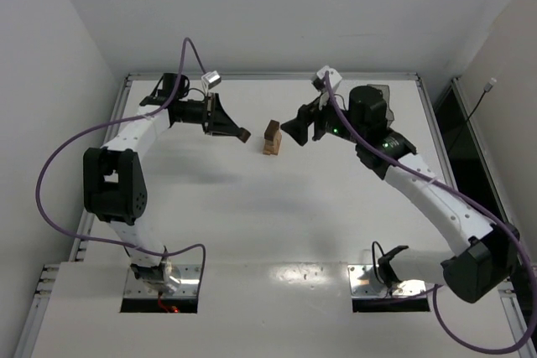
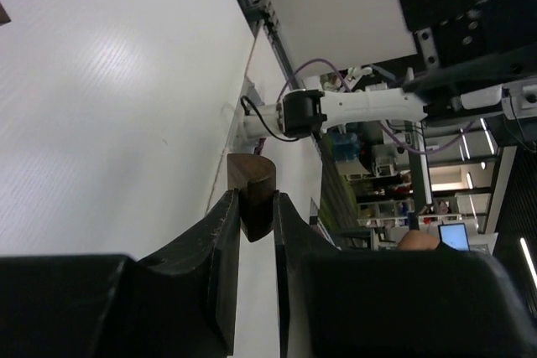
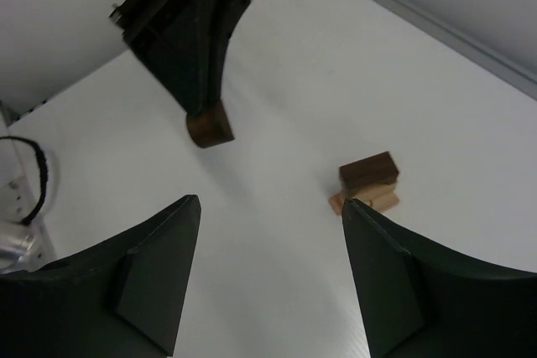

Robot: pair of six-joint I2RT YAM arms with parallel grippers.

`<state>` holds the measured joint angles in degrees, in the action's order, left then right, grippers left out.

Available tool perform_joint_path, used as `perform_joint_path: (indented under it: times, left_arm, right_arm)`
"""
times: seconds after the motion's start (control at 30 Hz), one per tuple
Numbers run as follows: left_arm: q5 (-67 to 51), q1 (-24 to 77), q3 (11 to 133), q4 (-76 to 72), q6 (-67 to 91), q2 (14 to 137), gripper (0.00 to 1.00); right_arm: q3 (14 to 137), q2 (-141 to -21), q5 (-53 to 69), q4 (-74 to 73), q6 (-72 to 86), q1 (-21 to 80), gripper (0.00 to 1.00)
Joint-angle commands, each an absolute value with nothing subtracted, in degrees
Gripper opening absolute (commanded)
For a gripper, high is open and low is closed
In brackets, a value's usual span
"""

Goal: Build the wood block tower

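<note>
The left tool [image 1: 236, 130] grips a dark block [image 1: 244, 135] tightly. The right tool [image 1: 295, 131] is spread wide and empty. The tower [image 1: 272, 137] stands between them; a bump from either could knock it over.

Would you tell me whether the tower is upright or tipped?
Upright: the tower stands with its dark block atop tan ones.

The white bench [image 1: 252, 224] carries one small tower [image 1: 272, 137], light tan pieces below and a dark brown piece on top. It stands between the left pincer [image 1: 242, 134] and the right pincer [image 1: 295, 130], near both and touching neither. A metal rail [image 1: 277, 75] edges the bench beyond both pincers.
</note>
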<state>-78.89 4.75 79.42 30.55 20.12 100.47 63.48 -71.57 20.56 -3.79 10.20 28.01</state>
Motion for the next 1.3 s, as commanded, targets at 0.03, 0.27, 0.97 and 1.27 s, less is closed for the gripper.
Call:
perform_joint_path:
  times: [0.03, 0.27, 0.97, 1.27]
  left_arm:
    - [-84.5, 4.2, 80.6, 24.7, 25.1, 99.9, 0.00]
    - [-85.0, 4.2, 80.1, 23.1, 26.5, 99.9, 0.00]
    - [-89.0, 6.6, 75.5, 22.0, 26.5, 92.6, 0.00]
    - [-90.3, 6.6, 75.5, 24.4, 25.1, 91.6, 0.00]
  right_arm:
    - [61.2, -70.8, 28.5, 2.5, 10.5, 31.2, 0.65]
    - [65.1, -73.9, 28.9, -0.8, 0.9, 37.7, 0.65]
    - [55.4, -73.7, 14.6, 14.8, -8.6, 45.3, 0.64]
    - [56.9, -76.0, 10.6, 16.4, -7.4, 46.3, 0.64]
